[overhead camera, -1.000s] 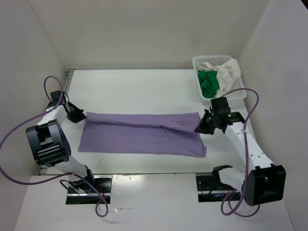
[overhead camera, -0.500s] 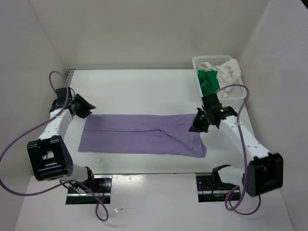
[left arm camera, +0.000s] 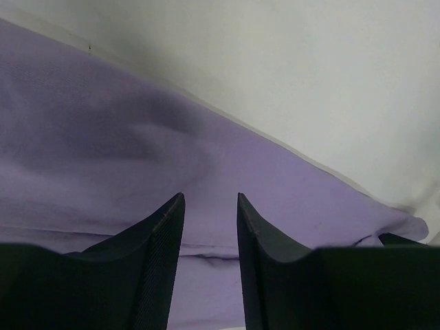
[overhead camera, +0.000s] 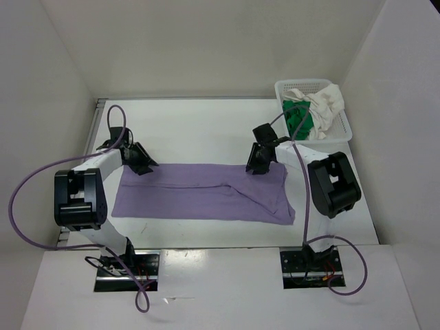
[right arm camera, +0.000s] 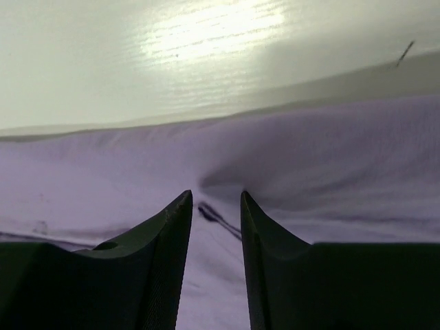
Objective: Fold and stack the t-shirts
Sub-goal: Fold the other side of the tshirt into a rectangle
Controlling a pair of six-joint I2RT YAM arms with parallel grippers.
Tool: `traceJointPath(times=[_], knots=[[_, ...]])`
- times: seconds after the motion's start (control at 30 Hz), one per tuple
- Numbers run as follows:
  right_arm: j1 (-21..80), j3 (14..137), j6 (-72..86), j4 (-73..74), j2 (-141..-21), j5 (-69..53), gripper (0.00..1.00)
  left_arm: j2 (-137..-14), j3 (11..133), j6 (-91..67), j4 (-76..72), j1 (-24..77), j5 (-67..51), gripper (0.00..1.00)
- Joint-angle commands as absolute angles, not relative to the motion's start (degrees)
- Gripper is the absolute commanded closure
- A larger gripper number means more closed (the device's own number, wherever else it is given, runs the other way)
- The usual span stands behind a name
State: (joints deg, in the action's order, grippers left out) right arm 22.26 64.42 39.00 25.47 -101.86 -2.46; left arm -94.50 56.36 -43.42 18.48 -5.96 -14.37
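A pale lavender t-shirt [overhead camera: 199, 192] lies flat on the table as a long folded band. My left gripper [overhead camera: 141, 165] hangs open over its far left corner. In the left wrist view the left gripper [left arm camera: 210, 196] has purple cloth [left arm camera: 103, 137] showing beneath the gap, with nothing pinched. My right gripper [overhead camera: 259, 163] stands open over the shirt's far edge, toward its right end. In the right wrist view the right gripper [right arm camera: 214, 194] points at a small crease in the cloth [right arm camera: 330, 165]. A green t-shirt [overhead camera: 299, 118] and a creamy white t-shirt [overhead camera: 326, 102] sit crumpled in the basket.
A white mesh basket [overhead camera: 297, 82] stands at the far right corner of the white table [overhead camera: 199, 130]. White walls close in the table at the back and both sides. Purple cables loop from both arms.
Both grippers were shut one second ago and now stand open. The left gripper has moved right to the shirt's far left corner. The right gripper has swung left from the shirt's right end to its far edge.
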Motion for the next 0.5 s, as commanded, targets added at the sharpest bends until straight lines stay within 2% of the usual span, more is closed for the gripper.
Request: traceJointPath(times=[0.0, 0.47], knots=[[23.20, 68.55, 36.74, 21.53, -103.35, 0.79, 0.60, -95.10, 55.73, -41.92, 16.70, -6.86, -15.82, 0.56], [29.18, 67.33, 37.79, 25.58, -102.84, 0.26, 0.60, -95.01, 53.96, -42.98, 15.12, -7.91, -16.88, 0.58]])
